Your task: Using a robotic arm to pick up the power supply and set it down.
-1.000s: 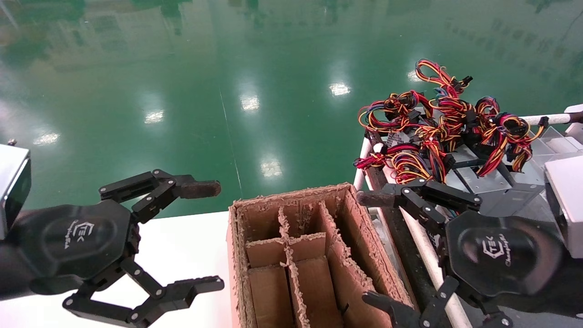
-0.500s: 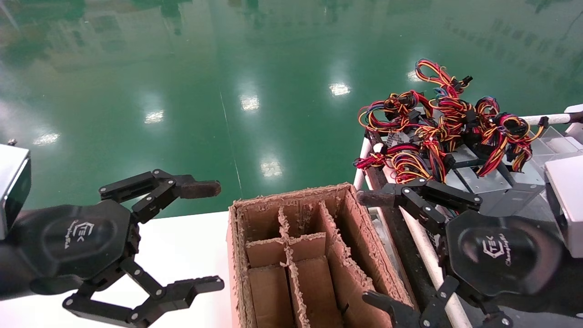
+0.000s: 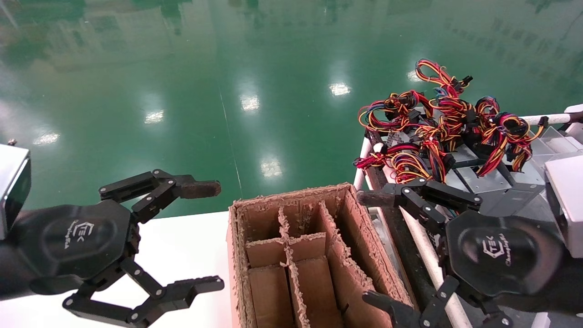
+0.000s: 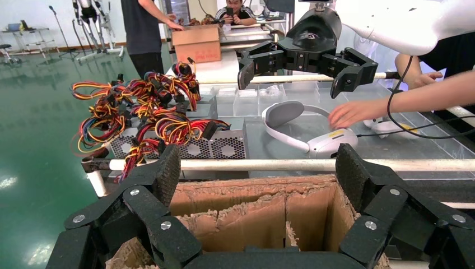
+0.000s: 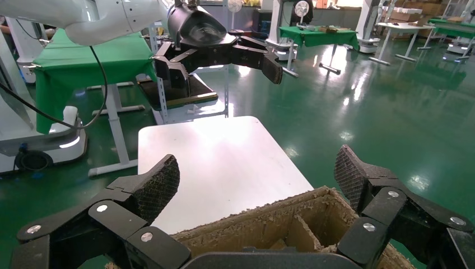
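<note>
Glossy green floor; white table (image 3: 182,246) holds a divided cardboard carton (image 3: 309,255). L gripper (image 3: 207,237) and R gripper (image 3: 371,248) flank it, both wide open, empty. Power supplies (image 3: 437,132) sit on a rack, R side.

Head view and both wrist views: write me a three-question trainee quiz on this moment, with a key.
1. True or false: the right claw is shut on a power supply.
2. Where do the wire bundles lie relative to the cardboard carton?
A. the robot's left
B. the robot's right
C. inside it
3. Fill in: the left claw hovers over a ____ table.

Key: 1 false; 2 B; 3 white
</note>
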